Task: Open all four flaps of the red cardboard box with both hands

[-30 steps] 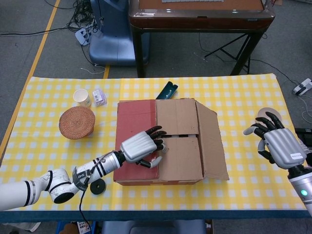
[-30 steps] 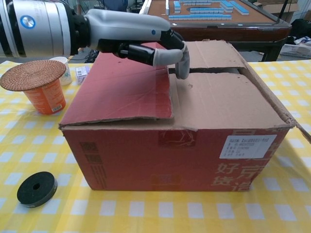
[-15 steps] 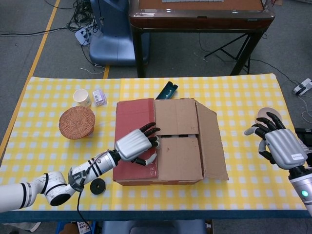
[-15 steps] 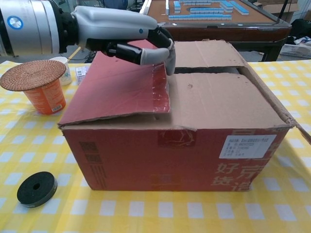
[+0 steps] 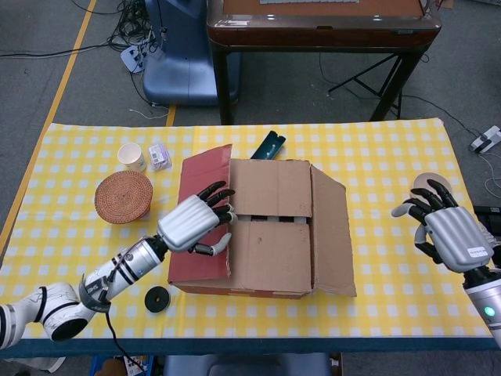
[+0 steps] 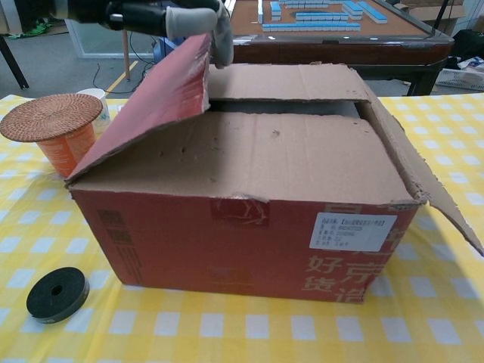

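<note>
The red cardboard box (image 5: 258, 227) (image 6: 234, 234) stands mid-table. Its left flap (image 5: 205, 176) (image 6: 147, 98), red on its outer side, is tilted steeply up. My left hand (image 5: 196, 223) (image 6: 170, 17) props that flap up at its free edge, fingers (image 6: 221, 34) partly open. The right flap (image 5: 333, 227) (image 6: 427, 185) hangs outward and down. Two brown inner flaps (image 5: 270, 188) (image 5: 270, 254) still lie flat across the top, with a dark gap between them. My right hand (image 5: 448, 233) hovers open well right of the box, touching nothing; the chest view does not show it.
An orange cup with a woven lid (image 5: 123, 197) (image 6: 53, 121), a paper cup (image 5: 131, 157) and a small packet (image 5: 160, 157) stand left of the box. A black disc (image 5: 158, 298) (image 6: 57, 293) lies near the front edge. A dark teal object (image 5: 268, 145) lies behind the box.
My left hand has pulled back to the left and up, raising the red left flap from flat to steeply tilted. The box has shifted slightly left. The right hand has stayed put.
</note>
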Motion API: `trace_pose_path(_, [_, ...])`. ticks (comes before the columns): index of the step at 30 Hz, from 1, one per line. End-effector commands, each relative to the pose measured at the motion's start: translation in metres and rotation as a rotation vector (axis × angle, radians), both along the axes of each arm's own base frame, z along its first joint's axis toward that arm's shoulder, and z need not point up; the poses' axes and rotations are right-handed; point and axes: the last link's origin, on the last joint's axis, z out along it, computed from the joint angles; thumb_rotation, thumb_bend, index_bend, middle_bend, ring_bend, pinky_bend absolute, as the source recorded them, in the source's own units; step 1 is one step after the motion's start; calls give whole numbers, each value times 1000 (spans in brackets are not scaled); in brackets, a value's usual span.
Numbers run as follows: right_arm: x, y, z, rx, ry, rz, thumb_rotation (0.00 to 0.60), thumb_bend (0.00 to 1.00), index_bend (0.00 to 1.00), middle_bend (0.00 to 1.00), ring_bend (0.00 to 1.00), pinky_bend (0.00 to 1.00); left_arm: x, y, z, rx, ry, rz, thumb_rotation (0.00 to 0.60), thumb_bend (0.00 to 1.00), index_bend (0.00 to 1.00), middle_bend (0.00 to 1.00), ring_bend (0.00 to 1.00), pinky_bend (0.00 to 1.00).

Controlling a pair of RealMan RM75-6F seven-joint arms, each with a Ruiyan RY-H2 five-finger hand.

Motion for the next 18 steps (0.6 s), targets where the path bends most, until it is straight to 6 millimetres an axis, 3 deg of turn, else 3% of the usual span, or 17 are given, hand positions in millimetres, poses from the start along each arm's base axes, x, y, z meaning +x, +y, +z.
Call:
trace_pose_path(1, [1,-1,0,1,1,5,600,1000,371,348,154,28,0,-1,15,21,-38,11,50,550,451,351,99,0])
trace_pose_path(8, [6,-4,-1,4,1,16,600,1000,371,348,154,28,-9,3,46,90,-78,43,49,550,451,351,99,0])
trace_pose_path(18, [11,-7,-1,4,4,25,600,1000,371,348,154,28,-58,16,89,217,-18,174,51,549,451,351,99,0])
